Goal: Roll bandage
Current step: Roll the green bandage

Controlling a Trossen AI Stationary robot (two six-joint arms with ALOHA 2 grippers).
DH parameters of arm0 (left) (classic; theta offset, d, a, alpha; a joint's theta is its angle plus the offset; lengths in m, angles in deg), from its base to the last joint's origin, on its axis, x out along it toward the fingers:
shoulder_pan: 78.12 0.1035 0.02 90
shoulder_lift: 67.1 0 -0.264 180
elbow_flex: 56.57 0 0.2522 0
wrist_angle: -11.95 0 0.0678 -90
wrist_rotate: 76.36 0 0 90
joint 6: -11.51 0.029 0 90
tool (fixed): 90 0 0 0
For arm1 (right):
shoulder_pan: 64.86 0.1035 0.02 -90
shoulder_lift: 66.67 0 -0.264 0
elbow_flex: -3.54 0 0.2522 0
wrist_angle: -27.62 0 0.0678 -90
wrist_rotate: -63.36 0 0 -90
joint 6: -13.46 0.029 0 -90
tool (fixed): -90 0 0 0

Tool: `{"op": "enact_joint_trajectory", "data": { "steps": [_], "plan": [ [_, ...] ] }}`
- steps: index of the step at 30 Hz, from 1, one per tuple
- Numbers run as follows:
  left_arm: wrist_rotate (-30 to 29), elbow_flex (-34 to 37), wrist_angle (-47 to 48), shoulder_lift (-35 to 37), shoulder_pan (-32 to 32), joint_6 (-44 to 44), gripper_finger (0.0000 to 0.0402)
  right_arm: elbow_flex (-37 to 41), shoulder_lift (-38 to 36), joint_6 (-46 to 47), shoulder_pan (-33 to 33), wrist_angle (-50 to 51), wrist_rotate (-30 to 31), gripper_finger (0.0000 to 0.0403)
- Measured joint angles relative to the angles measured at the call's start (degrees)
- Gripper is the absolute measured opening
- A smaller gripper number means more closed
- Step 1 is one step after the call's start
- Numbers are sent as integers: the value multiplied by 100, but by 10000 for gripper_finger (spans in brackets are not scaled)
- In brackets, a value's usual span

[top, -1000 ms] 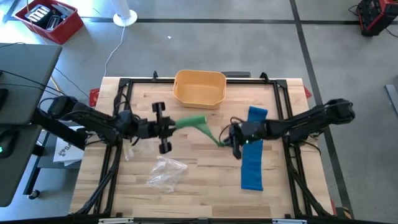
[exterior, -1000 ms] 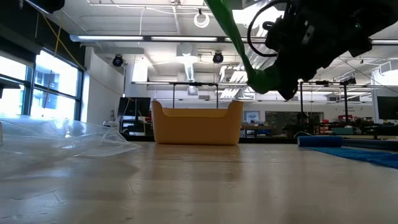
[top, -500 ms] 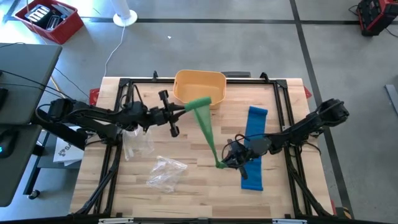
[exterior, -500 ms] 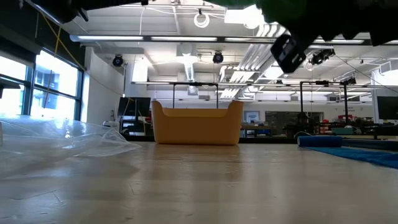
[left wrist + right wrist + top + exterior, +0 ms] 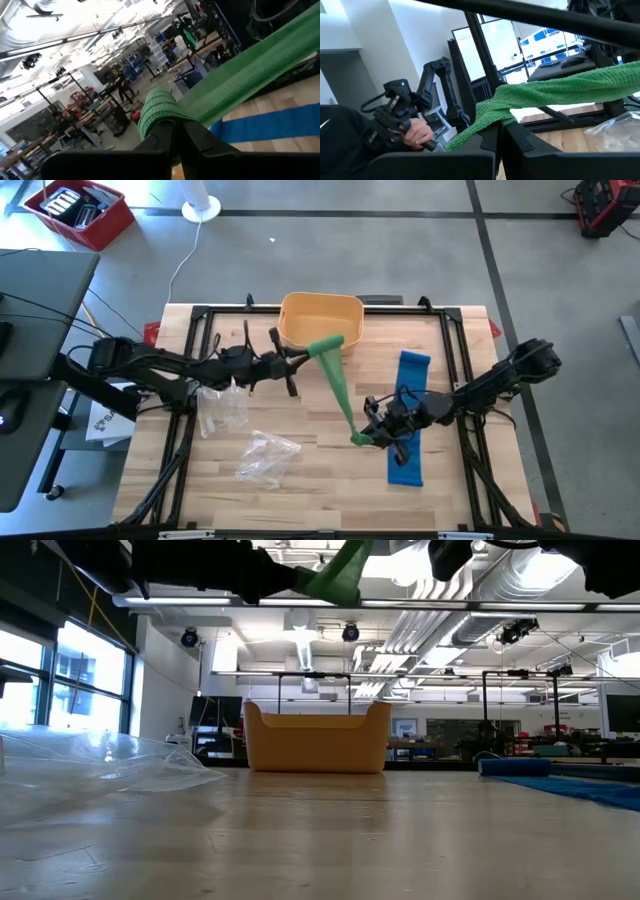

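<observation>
Left gripper (image 5: pixel 300 356) is pinched tight on one end of the green bandage (image 5: pixel 338 385), held up in the air just in front of the yellow bin (image 5: pixel 320 321). In the left wrist view the fingers (image 5: pixel 165 136) are pressed together with the bandage (image 5: pixel 235 80) bunched over their tips and running off as a taut strip.

Right gripper (image 5: pixel 366 437) is clamped on the other end, lower and toward the near edge of the table (image 5: pixel 320 480), with the blue cloth (image 5: pixel 408 420) just beside it on its outer side. The right wrist view shows the fingers (image 5: pixel 492 140) closed, with the green weave (image 5: pixel 555 92) draped across them.

The bandage spans diagonally between the two grippers, stretched out flat, off the tabletop. The low view catches only its upper end (image 5: pixel 340 570) near the left gripper.

Clear plastic bag (image 5: pixel 268 457) lies on the table below the left gripper, well apart from it; another crumpled plastic piece (image 5: pixel 222 407) lies under the left arm. In the right wrist view a person's hand (image 5: pixel 417 132) grips a controller handle in the background.
</observation>
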Motion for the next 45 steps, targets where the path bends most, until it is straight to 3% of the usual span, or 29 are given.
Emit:
{"op": "enact_joint_trajectory", "data": {
  "steps": [9, 19, 28, 32, 41, 45],
  "plan": [
    [-33, 0, -248, -241, 6, 45, 5, 0, -2, 42, 9, -30, -102, 0],
    [171, 0, 729, -239, -18, -312, 5, -24, -63, -135, 36, -2413, -584, 0],
    [200, -4, 922, -236, -251, -667, 5, -841, -656, -780, -80, -463, -450, 0],
    [733, 0, 1023, -236, -336, -1062, 5, -1319, -713, -1155, -198, 431, -225, 0],
    [982, 2, 1236, -241, -819, -1612, 5, -2074, -1211, -2218, -718, 2079, 1423, 0],
    [1276, 2, 1169, -348, -1103, -2216, 5, -2135, -1305, -1756, -1164, 2919, 1921, 0]
  ]
}}
